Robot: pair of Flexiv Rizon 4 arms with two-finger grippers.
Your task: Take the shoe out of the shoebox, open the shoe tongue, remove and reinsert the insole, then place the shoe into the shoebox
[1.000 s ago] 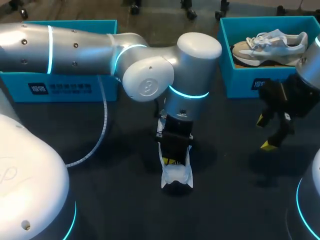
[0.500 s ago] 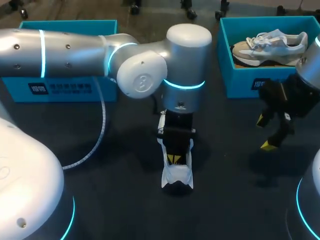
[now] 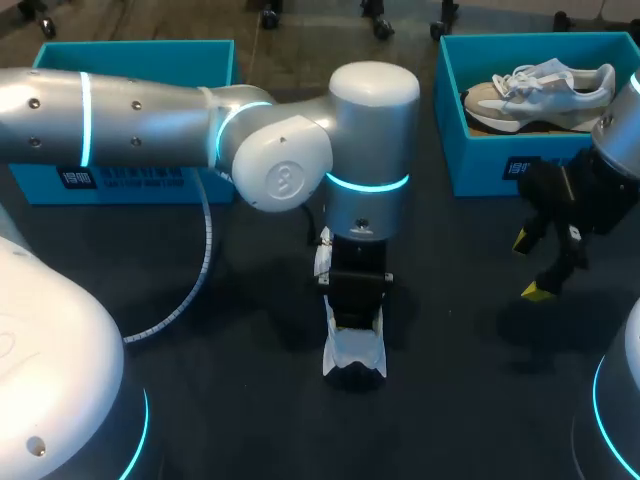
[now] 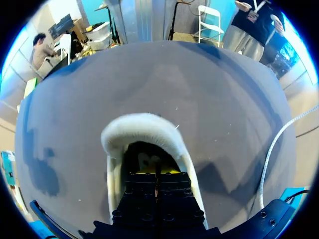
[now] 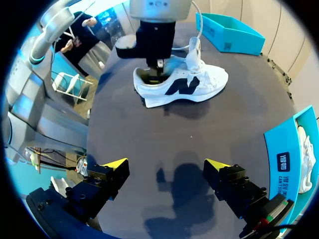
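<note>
A white shoe (image 3: 353,352) with a dark side logo lies on the dark table, toe towards the right in the right wrist view (image 5: 182,87). My left gripper (image 3: 355,318) points straight down into its heel opening, fingers pressed together, shut (image 4: 157,172). The padded heel collar (image 4: 144,127) curves around ahead of the fingers; whether they pinch anything inside is hidden. My right gripper (image 3: 532,266) hovers above the table to the right of the shoe, open and empty (image 5: 167,167). The blue shoebox (image 3: 480,165) at the back right holds a second shoe (image 3: 540,88).
Another blue box (image 3: 130,175) stands at the back left, behind my left arm. A white cable (image 3: 205,250) hangs from that arm down to the table. Bare dark tabletop (image 5: 199,149) lies between the two grippers.
My left arm has shifted slightly and its gripper has turned a little in the shoe, so its yellow tips no longer show from above. The right arm has not moved.
</note>
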